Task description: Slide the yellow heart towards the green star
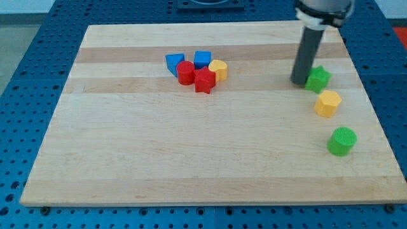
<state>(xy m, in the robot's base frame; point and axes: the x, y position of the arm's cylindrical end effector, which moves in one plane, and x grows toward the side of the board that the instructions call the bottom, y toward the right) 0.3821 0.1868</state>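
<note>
The yellow heart [218,69] sits at the right end of a cluster near the view's top centre, touching a red star [204,81]. The green star [317,78] lies far to the view's right of it, near the board's right edge. My tip [298,82] stands just left of the green star, touching or almost touching it, and well to the right of the yellow heart.
The cluster also holds a red cylinder [185,72], a blue block [174,63] and a blue cube [202,59]. A yellow hexagon [328,103] and a green cylinder [341,140] lie below the green star. The wooden board [191,159] ends close to them on the right.
</note>
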